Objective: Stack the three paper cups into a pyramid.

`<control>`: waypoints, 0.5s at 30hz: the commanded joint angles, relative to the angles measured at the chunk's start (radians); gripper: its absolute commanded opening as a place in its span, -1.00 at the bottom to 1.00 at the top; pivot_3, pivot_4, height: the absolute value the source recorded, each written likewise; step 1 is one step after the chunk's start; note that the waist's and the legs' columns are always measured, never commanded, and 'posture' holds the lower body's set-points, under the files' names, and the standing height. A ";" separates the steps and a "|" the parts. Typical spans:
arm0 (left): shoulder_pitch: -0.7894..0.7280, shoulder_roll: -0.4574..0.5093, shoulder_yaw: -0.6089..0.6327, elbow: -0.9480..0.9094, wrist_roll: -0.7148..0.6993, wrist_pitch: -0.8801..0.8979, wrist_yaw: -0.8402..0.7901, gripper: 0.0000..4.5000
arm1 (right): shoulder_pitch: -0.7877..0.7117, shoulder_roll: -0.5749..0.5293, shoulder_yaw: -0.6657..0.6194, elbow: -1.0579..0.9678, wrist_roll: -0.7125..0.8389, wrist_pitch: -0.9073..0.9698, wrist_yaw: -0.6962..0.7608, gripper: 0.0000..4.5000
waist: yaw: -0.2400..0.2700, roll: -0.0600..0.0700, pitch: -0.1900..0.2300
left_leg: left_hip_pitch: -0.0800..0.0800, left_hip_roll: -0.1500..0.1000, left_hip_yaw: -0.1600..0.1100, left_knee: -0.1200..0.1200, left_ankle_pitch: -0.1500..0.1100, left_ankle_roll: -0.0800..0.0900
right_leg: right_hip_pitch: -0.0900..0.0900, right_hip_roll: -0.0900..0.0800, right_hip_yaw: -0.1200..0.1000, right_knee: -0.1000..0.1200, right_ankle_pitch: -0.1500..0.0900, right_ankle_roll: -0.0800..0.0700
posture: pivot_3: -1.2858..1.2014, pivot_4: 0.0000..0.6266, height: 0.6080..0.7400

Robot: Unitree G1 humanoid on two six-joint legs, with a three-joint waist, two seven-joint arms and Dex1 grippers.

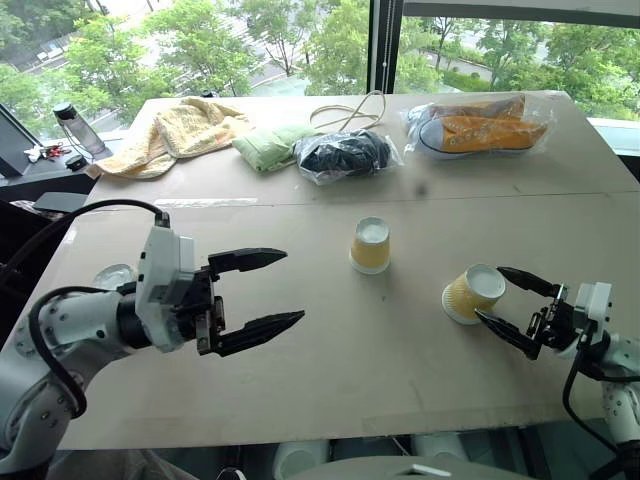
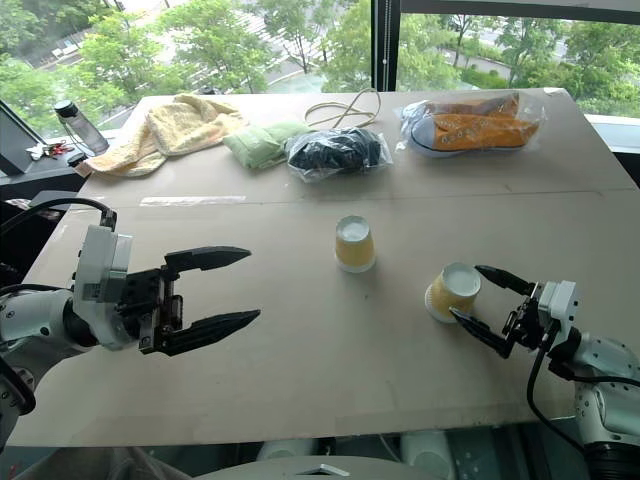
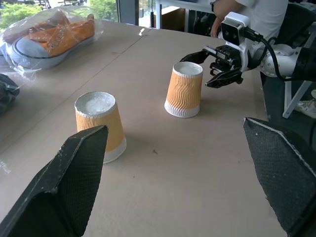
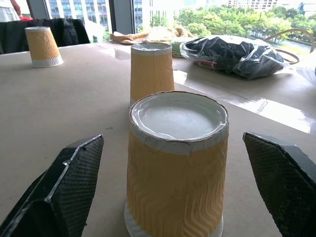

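On the counter (image 1: 330, 370) two upside-down cups show in the head view: the middle cup (image 1: 370, 245) and the right cup (image 1: 472, 293), which your right gripper (image 1: 505, 297), released, brackets. Center it, then squeeze gently. Left gripper (image 1: 255, 300) hangs released, empty.

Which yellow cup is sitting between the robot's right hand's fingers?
The cup near the table's right side, upside down between the open right hand. The middle cup stands alone, away from both hands.

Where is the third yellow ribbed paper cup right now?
In the right wrist view the third yellow ribbed paper cup stands upside down at the table's far left edge, apart from the two other cups.
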 commanded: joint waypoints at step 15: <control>-0.037 0.036 -0.023 -0.076 -0.060 0.094 -0.028 1.00 | -0.033 0.004 0.039 -0.080 -0.015 0.048 -0.073 0.99 | 0.000 0.000 0.001 | 0.000 0.000 0.000 0.000 0.000 0.000 | 0.000 0.000 0.000 0.000 0.000 0.000 | 0.03 -0.52 1.00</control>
